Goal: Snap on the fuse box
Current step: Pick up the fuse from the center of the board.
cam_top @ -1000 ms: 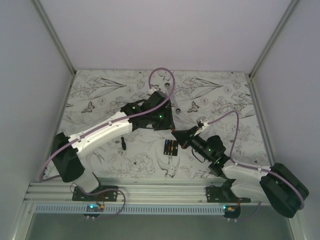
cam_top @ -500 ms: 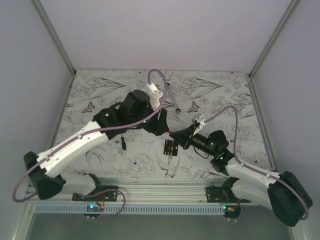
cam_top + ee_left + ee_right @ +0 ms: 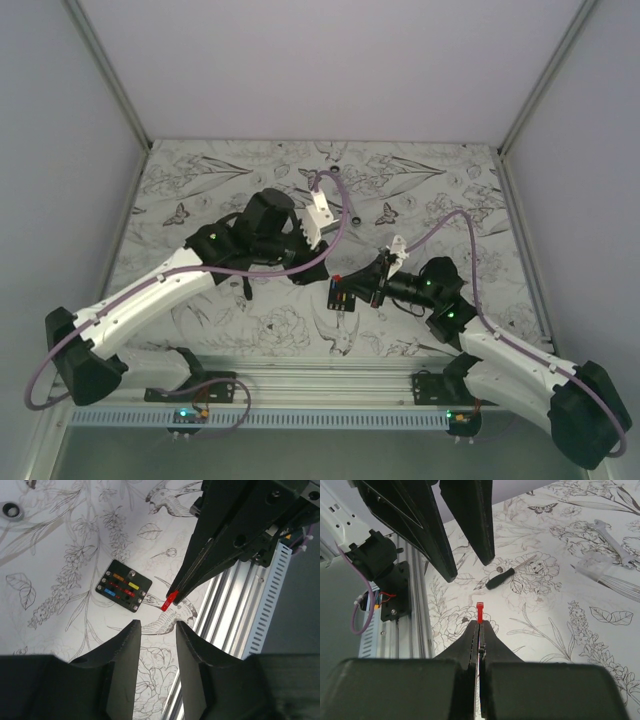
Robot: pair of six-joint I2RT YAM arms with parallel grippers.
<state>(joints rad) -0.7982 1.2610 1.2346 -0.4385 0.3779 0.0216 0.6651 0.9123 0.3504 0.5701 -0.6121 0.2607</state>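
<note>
Even diffuse light; faint soft shadows; top view slightly soft; wrist-view foregrounds blurred

fuse box (image 3: 123,586): small black squarish block, flat on floral table (image 3: 60,545), top up, coloured fuses (image 3: 134,585) in rows

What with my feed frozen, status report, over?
Left gripper open, empty. Right gripper shut on red fuse. Fuse box flat on table, untouched. Screwdriver lies apart.
</note>
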